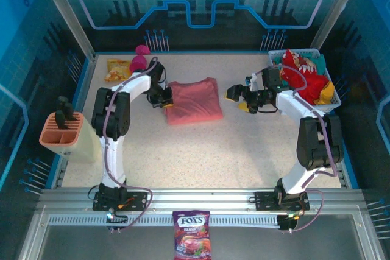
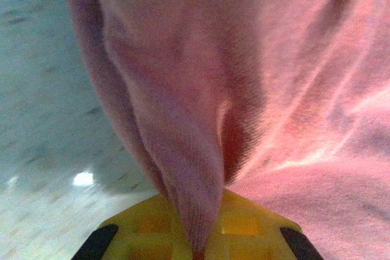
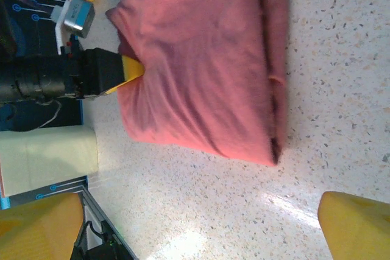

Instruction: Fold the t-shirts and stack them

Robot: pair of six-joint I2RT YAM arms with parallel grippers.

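my left hand [image 1: 163, 99] pinches the salmon-pink t-shirt [image 1: 195, 100] at its nine o'clock edge, ready to drag it. the shirt lies mid-counter [image 1: 201, 150]; my right hand [image 1: 247, 98] waits wide at three o'clock, keeping clear.

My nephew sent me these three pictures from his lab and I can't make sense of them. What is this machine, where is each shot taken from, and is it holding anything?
Two robot arms are bolted at the near edge of a table. One picture looks down from above; the other two come from cameras on each wrist. The left gripper is shut on the edge of a folded salmon-pink t-shirt, shown close up in its wrist view. The right gripper is open and holds nothing. A basket at the back right holds a red t-shirt.
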